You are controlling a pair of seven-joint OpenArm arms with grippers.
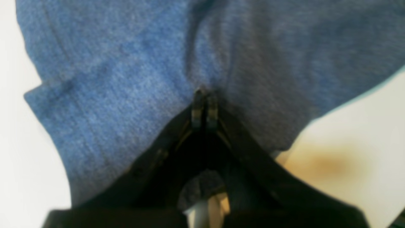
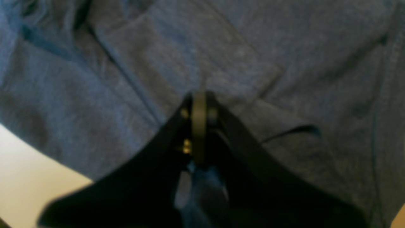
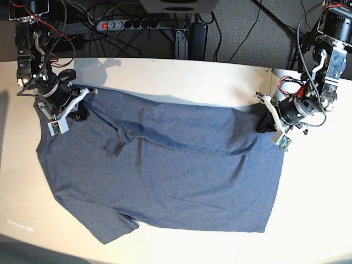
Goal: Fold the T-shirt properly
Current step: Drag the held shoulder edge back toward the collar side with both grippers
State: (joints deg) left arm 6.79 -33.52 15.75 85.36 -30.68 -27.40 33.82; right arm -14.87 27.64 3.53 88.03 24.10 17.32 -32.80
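One T-shirt (image 3: 165, 176) is spread across the white worktop (image 3: 176, 74), and two end effectors are seen at its upper corners. At the left of the base view, the right end effector (image 3: 81, 113) is clamped tight on the T-shirt's upper-left corner. At the right, the left end effector (image 3: 263, 122) is likewise pinched closed on the upper-right corner. One power strip (image 3: 124, 25) is visible behind the worktop.

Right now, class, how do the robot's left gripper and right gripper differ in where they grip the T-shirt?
The left gripper pinches the T-shirt at its plain top corner; the right gripper pinches the creased sleeve end. The left sits at the base view's right, the right at its left. Both have jaws shut on cloth.
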